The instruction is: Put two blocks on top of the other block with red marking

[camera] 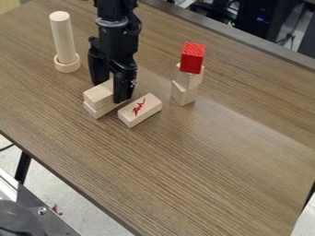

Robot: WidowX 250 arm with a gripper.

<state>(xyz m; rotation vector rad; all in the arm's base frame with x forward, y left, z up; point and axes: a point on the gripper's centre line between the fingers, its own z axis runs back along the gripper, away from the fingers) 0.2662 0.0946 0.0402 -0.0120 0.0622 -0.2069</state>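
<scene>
while end effector (109, 94) straddles 2-block stack (98, 97), red-marked block (149, 104) lies just beside; cannot tell if grasping.

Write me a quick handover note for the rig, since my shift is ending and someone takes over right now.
Gripper: down at the two-block stack; whether it grips is unclear.
Blocks: upper block on lower block, beside the red-marked block, which lies mark up.
Done: neither block is on the marked one yet.
Left: both, presumably these two, onto it.
Nearby: a separate stack with a red block on top.
</scene>
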